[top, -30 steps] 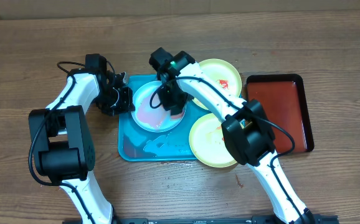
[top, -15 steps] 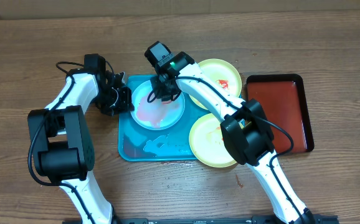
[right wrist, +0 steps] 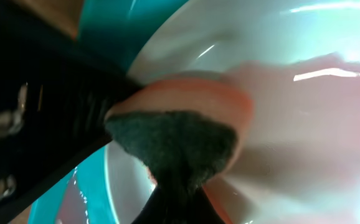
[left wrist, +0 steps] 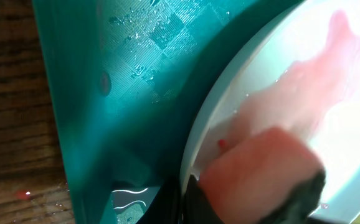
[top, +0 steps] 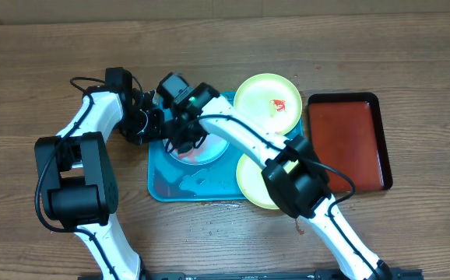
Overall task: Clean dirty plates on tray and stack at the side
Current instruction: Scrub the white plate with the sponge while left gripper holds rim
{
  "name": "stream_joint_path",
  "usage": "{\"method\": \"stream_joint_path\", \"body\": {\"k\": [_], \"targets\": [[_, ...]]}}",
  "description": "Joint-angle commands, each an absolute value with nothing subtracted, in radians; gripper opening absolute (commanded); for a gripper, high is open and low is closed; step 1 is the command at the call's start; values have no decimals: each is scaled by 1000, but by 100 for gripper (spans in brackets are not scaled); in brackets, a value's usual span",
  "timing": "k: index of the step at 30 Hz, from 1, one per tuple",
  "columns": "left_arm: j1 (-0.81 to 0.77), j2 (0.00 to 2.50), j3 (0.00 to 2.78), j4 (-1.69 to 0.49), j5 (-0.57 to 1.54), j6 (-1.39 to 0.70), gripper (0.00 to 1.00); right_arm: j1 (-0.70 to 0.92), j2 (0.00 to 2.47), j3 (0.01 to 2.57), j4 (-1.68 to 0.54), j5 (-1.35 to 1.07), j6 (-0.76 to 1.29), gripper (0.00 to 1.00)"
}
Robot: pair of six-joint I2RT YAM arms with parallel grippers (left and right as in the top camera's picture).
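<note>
The light blue plate (top: 210, 148) lies on the turquoise tray (top: 209, 187), wet with pink-red smears. My left gripper (top: 156, 123) is shut on its left rim, and in the left wrist view its jaws (left wrist: 180, 202) straddle the rim of the plate (left wrist: 255, 68). My right gripper (top: 184, 136) is shut on a pink sponge with a dark scouring side (right wrist: 180, 143). It presses the sponge on the plate (right wrist: 304, 50) close to the left gripper. Two lime-yellow plates lie on the tray's right part: one at the back, one at the front.
A dark red, black-rimmed tray (top: 348, 140) lies at the right. The turquoise tray's front part holds water. The right arm crosses over the tray and the front yellow plate. Wooden table lies all around.
My right gripper has swept the sponge leftward across the light blue plate, from its right side to its left rim. The left gripper has not moved.
</note>
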State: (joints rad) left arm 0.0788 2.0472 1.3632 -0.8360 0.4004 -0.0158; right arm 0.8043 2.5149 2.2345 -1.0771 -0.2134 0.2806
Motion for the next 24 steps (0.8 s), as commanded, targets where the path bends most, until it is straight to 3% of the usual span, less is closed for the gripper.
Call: {"method": "stream_joint_path", "body": {"k": [1,15,19,24], "targets": [[80,2055,1362,-830,416,0,4,793,2531,2244,-1083,-188,257,4],[80,2055,1362,-830,416,0,4,755,2531,2245,-1159,295,319,4],[80,2055,1362,-830,416,0,4,755,2531,2246,-1271,285,366,4],[80,2055,1362,-829,416,0,4,760,2531,2245,-1325,80,349,4]]}}
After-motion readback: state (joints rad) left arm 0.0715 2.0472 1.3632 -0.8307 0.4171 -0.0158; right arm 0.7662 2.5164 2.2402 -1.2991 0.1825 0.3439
